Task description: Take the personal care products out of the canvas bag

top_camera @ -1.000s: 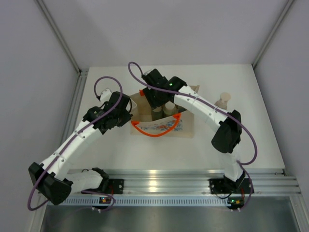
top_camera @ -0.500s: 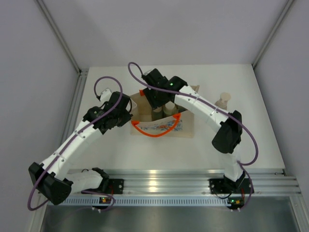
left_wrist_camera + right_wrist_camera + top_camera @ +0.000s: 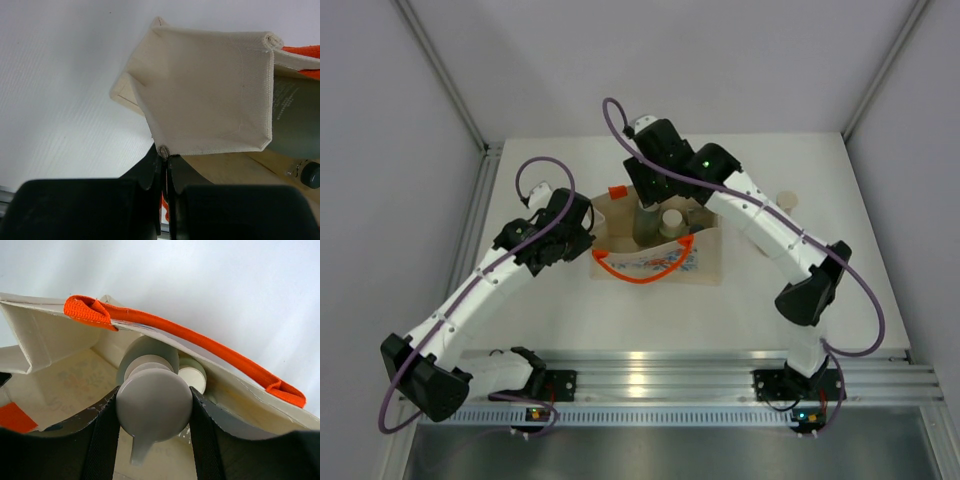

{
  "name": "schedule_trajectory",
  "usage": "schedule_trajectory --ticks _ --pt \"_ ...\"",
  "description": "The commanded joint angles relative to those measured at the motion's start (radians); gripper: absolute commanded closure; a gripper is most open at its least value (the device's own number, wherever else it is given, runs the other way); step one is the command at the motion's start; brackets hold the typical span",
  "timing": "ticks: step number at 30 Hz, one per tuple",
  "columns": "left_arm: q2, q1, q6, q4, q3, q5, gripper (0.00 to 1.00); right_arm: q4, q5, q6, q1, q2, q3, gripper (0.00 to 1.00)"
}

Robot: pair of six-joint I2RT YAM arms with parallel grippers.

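Note:
The canvas bag (image 3: pixel 665 262) lies at the table's middle, mouth open, orange handle (image 3: pixel 640 276) in front. My left gripper (image 3: pixel 588 224) is shut on the bag's left edge; in the left wrist view the jaws (image 3: pixel 165 156) pinch the canvas seam (image 3: pixel 210 90). My right gripper (image 3: pixel 645 196) is shut on the pump cap (image 3: pixel 154 402) of a grey-green bottle (image 3: pixel 647 224), held upright and partly above the bag's mouth. A sage bottle with a pale cap (image 3: pixel 672 222) stands in the bag beside it, also in the right wrist view (image 3: pixel 192 378). A tan bottle (image 3: pixel 786 200) stands outside, to the right.
The right arm's forearm (image 3: pixel 760 220) arches over the bag's right end and hides part of the tan bottle. An orange tab (image 3: pixel 616 191) sticks out at the bag's far left corner. A small dark round part (image 3: pixel 310 175) shows inside the bag. Grey walls enclose the table.
My right gripper has risen and moved toward the back with the grey-green bottle, which now stands higher in the bag's mouth. The right elbow swung right. The left arm has not moved.

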Motion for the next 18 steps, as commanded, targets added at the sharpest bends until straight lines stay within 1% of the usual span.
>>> schedule_trajectory --ticks 1,7,12,18 --pt "0.013 0.002 0.003 0.008 0.030 -0.006 1.00 0.028 0.072 -0.031 0.010 -0.106 0.089 1.00" --pt "0.015 0.002 -0.001 0.010 0.028 -0.003 1.00 0.020 0.078 -0.048 0.010 -0.119 0.121 1.00" --pt "0.018 0.002 -0.004 0.008 0.028 0.001 1.00 -0.012 0.075 -0.060 0.012 -0.118 0.184 1.00" --pt "0.019 0.002 -0.012 0.008 0.026 0.006 1.00 -0.042 0.075 -0.063 0.012 -0.135 0.203 1.00"
